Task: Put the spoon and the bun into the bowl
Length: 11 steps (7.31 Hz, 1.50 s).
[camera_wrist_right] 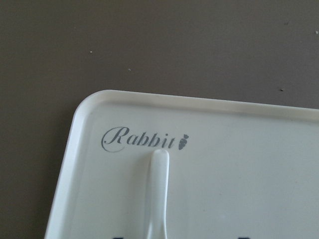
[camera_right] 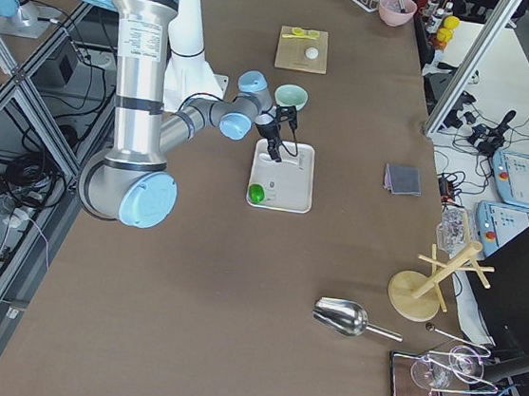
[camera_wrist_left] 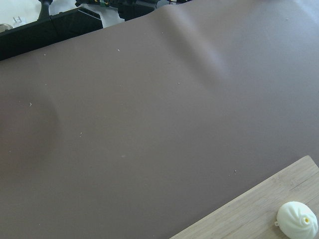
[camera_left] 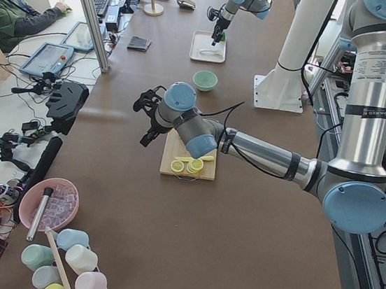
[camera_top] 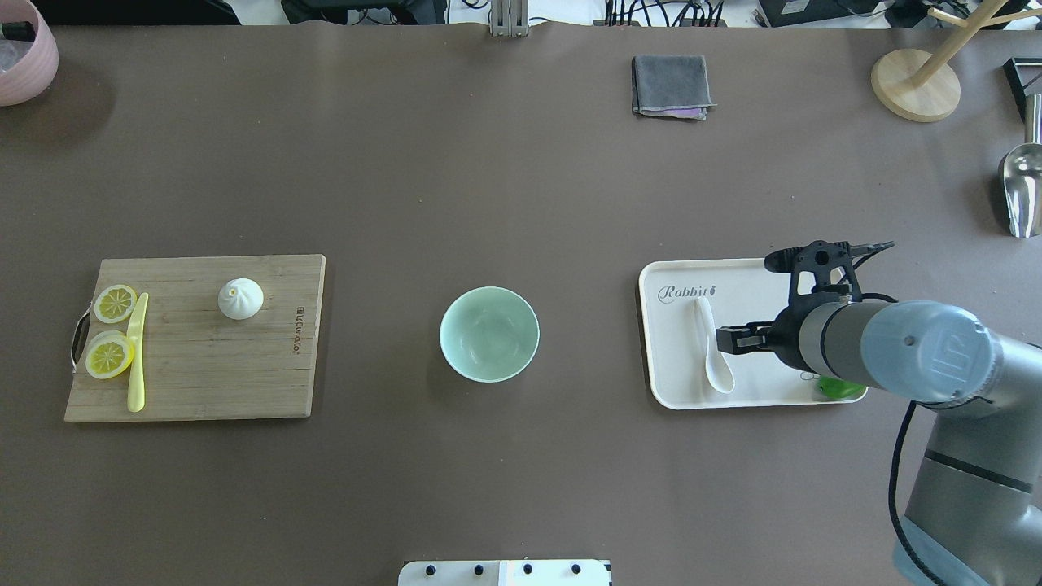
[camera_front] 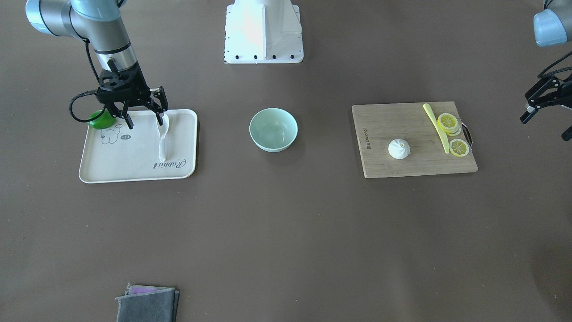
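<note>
Overhead view: the bowl (camera_top: 489, 334) sits dead centre, the board (camera_top: 203, 366) at frame left carries the bun (camera_top: 240, 298), the tray (camera_top: 676, 325) at frame right has the spoon (camera_top: 712, 346) lying on it, and the cloth (camera_top: 672, 85) is up top, right of centre.

The right arm (camera_top: 838, 346) is showing brushed silver tubes and pale blue joint caps, 1 cap (camera_top: 936, 362) carrying a grey UR mark. A black cable (camera_front: 70, 107) is looping off its black, skeletal right end effector (camera_front: 145, 122). The left arm (camera_left: 262, 152) is wearing the same silver and blue, with a black left end effector (camera_front: 545, 127). The white base (camera_front: 263, 31) is showing 4 dark screws (camera_front: 255, 57).
</note>
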{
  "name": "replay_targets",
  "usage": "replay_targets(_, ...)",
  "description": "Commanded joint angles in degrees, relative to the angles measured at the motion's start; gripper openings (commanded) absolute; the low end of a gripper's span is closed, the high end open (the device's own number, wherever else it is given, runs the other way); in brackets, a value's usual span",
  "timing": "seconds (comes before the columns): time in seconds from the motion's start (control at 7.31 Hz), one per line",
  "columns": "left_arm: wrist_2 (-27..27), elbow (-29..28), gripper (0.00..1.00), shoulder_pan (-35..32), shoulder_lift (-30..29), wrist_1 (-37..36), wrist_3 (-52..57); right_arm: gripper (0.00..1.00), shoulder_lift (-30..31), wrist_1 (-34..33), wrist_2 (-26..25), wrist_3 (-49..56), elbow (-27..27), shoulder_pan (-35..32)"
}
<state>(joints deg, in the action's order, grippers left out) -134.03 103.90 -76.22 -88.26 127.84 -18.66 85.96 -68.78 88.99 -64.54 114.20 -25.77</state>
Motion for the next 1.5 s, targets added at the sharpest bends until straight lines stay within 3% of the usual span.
replay_targets(0.0,-0.09,-0.1,0.99,0.11,0.63,1.61,0.02,0.62,-1.93,-0.22,-0.49,-0.24,-2.57,1.07)
replay_targets(0.68,0.08,-0.28,0.99,0.11,0.54,1.44,0.11,0.46,-4.48,0.39,-0.66,0.38,-7.57,0.63)
replay_targets(0.82,0.09,-0.28,0.99,0.11,0.54,1.62,0.11,0.36,-4.84,0.31,-0.66,0.46,-7.94,0.37)
replay_targets(0.96,0.09,-0.28,0.99,0.11,0.54,1.62,0.11,0.11,-4.93,0.31,-0.66,0.2,-7.85,0.37)
replay_targets(1.09,0.09,-0.28,0.99,0.11,0.54,1.62,0.11,0.0,-5.1,0.31,-0.58,-0.15,-6.98,-0.07)
replay_targets(1.37,0.0,-0.28,0.99,0.11,0.63,1.45,0.02,0.0,-10.52,-4.4,-0.31,-4.77,-5.92,-0.95)
